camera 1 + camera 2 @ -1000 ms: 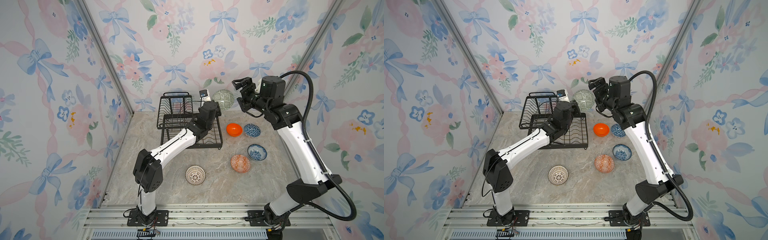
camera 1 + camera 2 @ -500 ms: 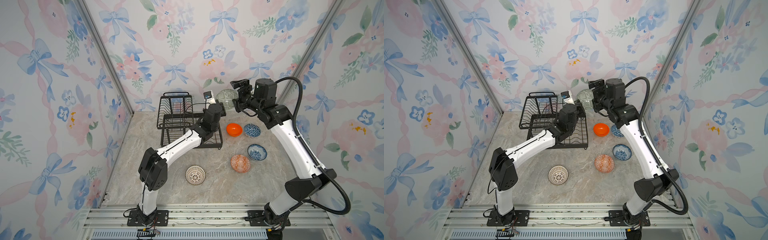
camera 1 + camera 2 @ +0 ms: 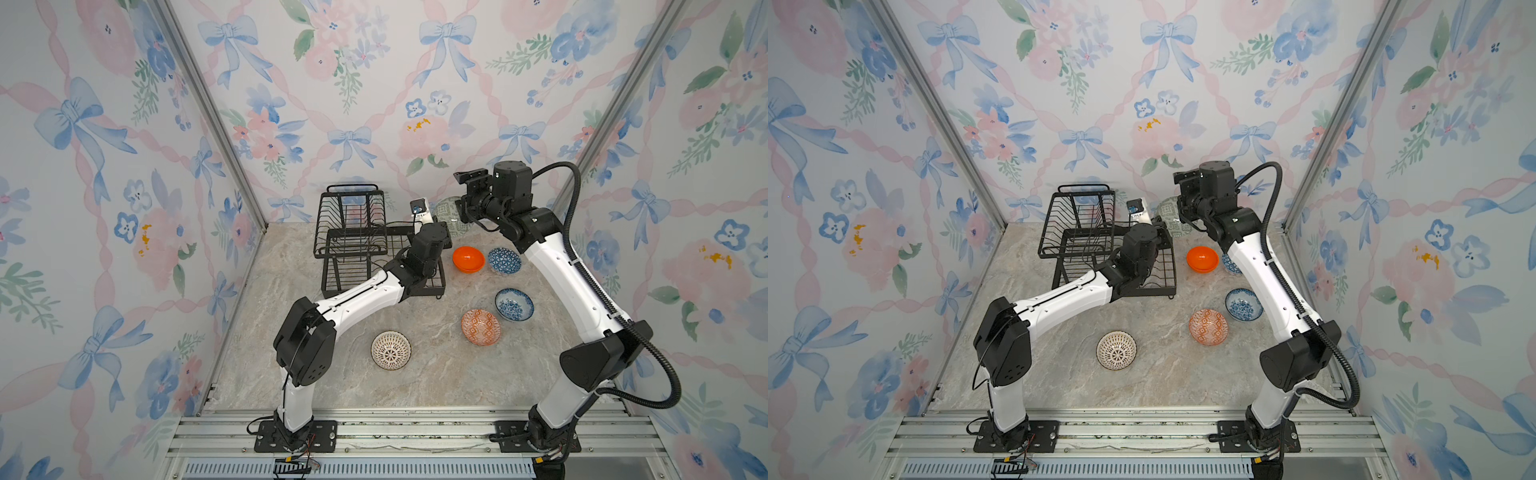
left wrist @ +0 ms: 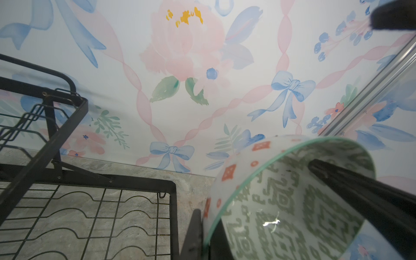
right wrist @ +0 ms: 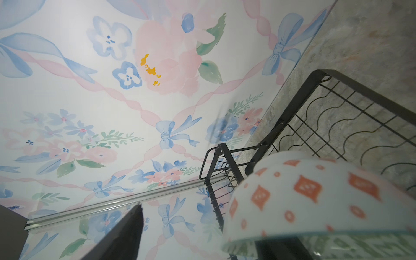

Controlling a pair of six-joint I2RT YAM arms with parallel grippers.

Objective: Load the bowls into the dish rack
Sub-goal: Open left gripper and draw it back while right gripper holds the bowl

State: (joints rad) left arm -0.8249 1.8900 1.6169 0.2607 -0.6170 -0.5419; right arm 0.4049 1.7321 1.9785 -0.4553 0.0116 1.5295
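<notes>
The grey-green patterned bowl [image 3: 448, 217] [image 3: 1168, 219] hangs on edge in the air just right of the dish rack [image 3: 353, 232] [image 3: 1075, 232]. My left gripper [image 4: 206, 229] is shut on its rim, one finger inside and one outside. My right gripper [image 3: 462, 210] [image 5: 202, 231] is open and straddles the bowl's [image 5: 315, 198] opposite wall. One finger [image 4: 360, 191] reaches inside the bowl [image 4: 292, 202]. The other finger [image 5: 128, 234] stands well clear outside. The rack's wavy lower tray [image 4: 90, 213] [image 5: 351, 126] is empty.
On the marble table right of the rack lie a plain orange bowl [image 3: 468, 258] and a blue geometric bowl [image 3: 504, 261]. Nearer the front are a blue-and-white floral bowl [image 3: 514, 304], an orange-and-white patterned bowl [image 3: 480, 327] and a white lattice bowl [image 3: 390, 350]. The back wall is close behind both grippers.
My left gripper has brought the grey-green bowl a little lower. My right gripper has moved left and down onto the bowl, so its fingers now straddle the wall.
</notes>
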